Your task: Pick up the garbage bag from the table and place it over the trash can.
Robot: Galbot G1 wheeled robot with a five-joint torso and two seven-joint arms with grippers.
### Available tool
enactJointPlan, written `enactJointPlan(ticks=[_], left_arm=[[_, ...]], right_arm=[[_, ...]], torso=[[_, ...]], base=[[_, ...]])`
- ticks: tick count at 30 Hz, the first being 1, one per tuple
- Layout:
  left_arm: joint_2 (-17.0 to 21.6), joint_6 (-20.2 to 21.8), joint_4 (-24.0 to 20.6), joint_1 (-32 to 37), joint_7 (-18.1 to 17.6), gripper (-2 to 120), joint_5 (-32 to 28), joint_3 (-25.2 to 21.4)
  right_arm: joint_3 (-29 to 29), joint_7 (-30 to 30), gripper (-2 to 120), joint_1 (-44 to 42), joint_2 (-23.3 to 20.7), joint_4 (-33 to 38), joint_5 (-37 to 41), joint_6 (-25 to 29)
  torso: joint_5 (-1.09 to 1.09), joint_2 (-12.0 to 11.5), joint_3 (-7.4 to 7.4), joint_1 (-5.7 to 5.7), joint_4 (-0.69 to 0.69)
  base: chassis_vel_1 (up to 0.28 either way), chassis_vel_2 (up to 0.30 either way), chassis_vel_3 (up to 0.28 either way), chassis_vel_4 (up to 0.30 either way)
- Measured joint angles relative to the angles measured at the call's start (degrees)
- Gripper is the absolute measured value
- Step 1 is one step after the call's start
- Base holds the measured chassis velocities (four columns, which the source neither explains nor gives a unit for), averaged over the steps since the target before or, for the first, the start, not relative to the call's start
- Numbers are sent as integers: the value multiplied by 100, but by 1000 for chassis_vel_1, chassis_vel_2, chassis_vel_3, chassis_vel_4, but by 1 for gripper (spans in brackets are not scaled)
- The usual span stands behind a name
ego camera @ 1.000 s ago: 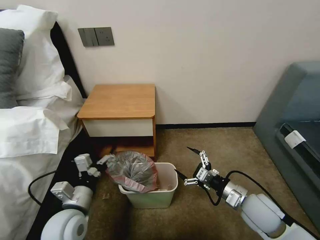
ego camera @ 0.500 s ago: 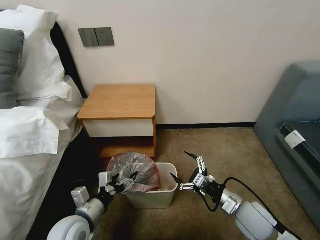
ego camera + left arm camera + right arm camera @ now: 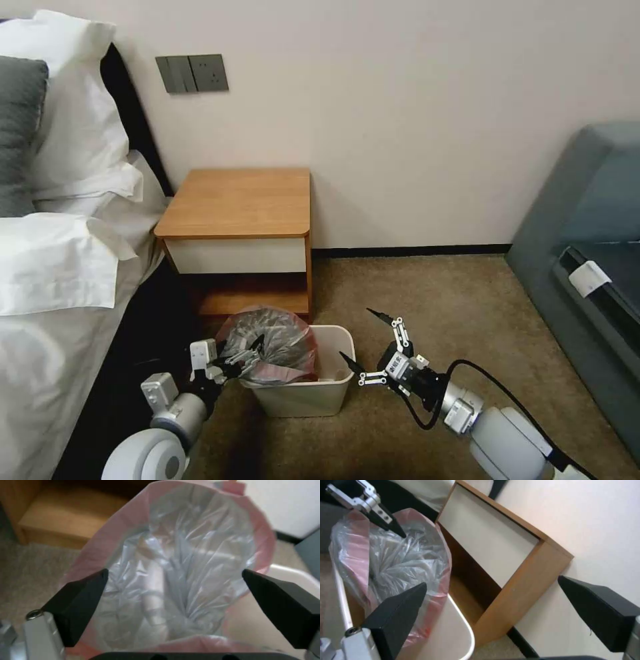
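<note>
- Two grippers work low beside the trash can (image 3: 308,393), which stands on the carpet (image 3: 427,293) just in front of the table (image 3: 237,203).
- The garbage bag (image 3: 270,340) is already off the table and sits in the bin's left half, its pink rim band puffed up above the rim on that side.
- The right part of the bin's mouth looks bare, so the bag covers only one side; by my reckoning the pick-up is done and the fitting is partway.
- The left gripper (image 3: 241,357) is at the bag's near left edge, its jaws spread wide; from the left wrist view the bag's open mouth (image 3: 173,580) lies between the two dark fingers (image 3: 83,600), and nothing is pinched.
- The right gripper (image 3: 363,343) hangs just beside the bin's right rim, also spread open and empty, with its fingertips (image 3: 400,612) near the bag's pink band (image 3: 441,562) but apart from it.
- What seems left is to draw the pink band across to the right side and fold it down over the rolled rim all round.
- The film is thin and crinkly, so it may slip or bunch as it is pulled.
</note>
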Motion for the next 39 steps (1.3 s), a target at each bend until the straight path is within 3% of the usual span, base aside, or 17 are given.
enactJointPlan(ticks=[19, 21, 22, 26, 29, 32, 34, 39], left_arm=[[-44, 553, 340, -246, 130, 95, 114, -48], [-48, 594, 344, -270, 189, 90, 123, -40], [-64, 647, 375, -308, 260, 81, 150, -13], [-76, 690, 408, -328, 313, 74, 219, 21], [-75, 720, 428, -316, 364, 58, 336, 83], [-72, 720, 429, -312, 365, 53, 359, 83], [-75, 720, 429, -290, 363, 38, 434, 89], [-98, 719, 414, -249, 342, 21, 540, 100]], right_arm=[[17, 36, 100, -145, 22, 52, -62, -12], [17, 36, 100, -160, 22, 66, -71, -11], [17, 37, 100, -185, 36, 95, -93, -11], [17, 39, 100, -224, 48, 118, -115, -11], [53, 60, 100, -338, 44, 207, -150, 1], [70, 72, 100, -369, 38, 230, -154, 5], [94, 96, 100, -426, 27, 275, -164, 11], [92, 103, 100, -453, 36, 323, -190, 12]], torso=[[0, 0, 0, 0, 0], [0, 0, 0, 0, 0], [0, 0, 0, 0, 0], [0, 0, 0, 0, 0], [0, 0, 0, 0, 1], [0, 0, 0, 0, 0], [0, 0, 0, 0, 0], [0, 0, 0, 0, 1]], base=[[0, 0, 0, 0], [0, 0, 0, 0], [0, 0, 0, 0], [0, 0, 0, 0], [0, 0, 0, 0], [0, 0, 0, 0], [0, 0, 0, 0], [0, 0, 0, 0]])
